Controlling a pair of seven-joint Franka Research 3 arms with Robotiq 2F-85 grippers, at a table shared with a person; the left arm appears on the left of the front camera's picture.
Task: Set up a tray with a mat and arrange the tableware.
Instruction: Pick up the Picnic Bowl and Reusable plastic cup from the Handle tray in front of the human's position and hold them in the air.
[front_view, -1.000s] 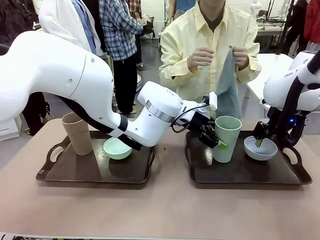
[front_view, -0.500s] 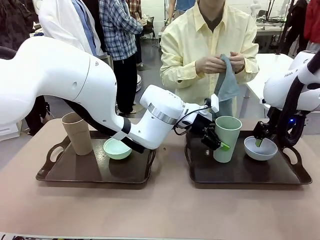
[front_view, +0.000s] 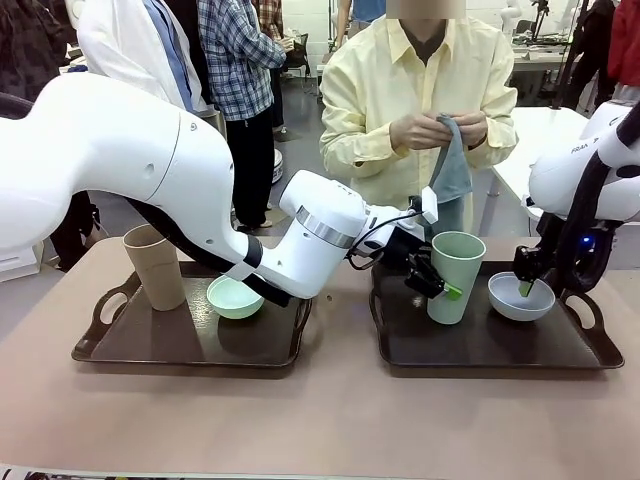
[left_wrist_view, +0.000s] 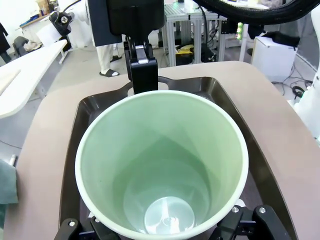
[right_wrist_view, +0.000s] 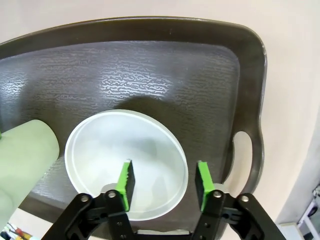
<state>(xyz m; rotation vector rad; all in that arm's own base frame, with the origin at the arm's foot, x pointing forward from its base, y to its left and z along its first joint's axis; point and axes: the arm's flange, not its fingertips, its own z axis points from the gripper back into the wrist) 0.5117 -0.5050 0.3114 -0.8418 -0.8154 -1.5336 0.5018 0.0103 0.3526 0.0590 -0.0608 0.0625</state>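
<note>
We are seeing the left arm (front_view: 130, 160) wearing a glossy white, rounded shell with black showing at its joints. A silver ring (front_view: 320, 222) is banding the wrist behind the left gripper (front_view: 437, 283). A black cable (front_view: 385, 222) is looping from that wrist toward the gripper's black body. The right arm (front_view: 590, 175) is showing the same white shell with grey lettering (front_view: 581, 150). A small blue light (front_view: 583, 241) is glowing just above the right gripper (right_wrist_view: 162, 177). That gripper is carrying ridged green pads (right_wrist_view: 126, 180), and round silver screws (right_wrist_view: 81, 198) are sitting at the black linkage joints behind them.
</note>
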